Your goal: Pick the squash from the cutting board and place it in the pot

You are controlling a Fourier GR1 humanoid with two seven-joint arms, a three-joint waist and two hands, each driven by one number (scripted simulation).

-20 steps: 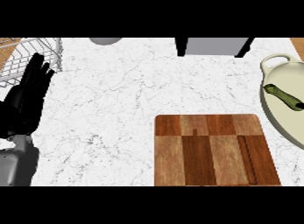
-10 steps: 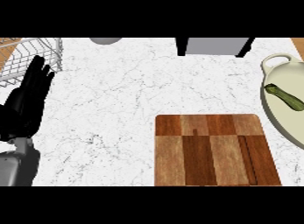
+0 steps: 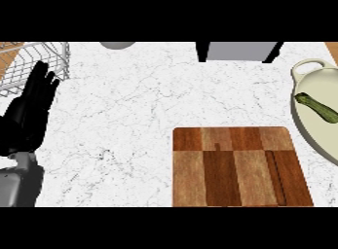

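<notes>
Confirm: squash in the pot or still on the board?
In the pot. The green squash lies inside the cream pot at the view's right; the cutting board holds nothing.

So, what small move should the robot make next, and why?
Probably none beyond resting: the squash already lies inside the cream pot, and the cutting board carries nothing. The left hand rests open at the left edge; the right hand is out of view. I would keep both arms clear of the pot.

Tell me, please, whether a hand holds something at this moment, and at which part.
Nothing is held. The left hand rests open at the view's left, fingers up. The squash lies in the pot. The right hand is not in view.
</notes>
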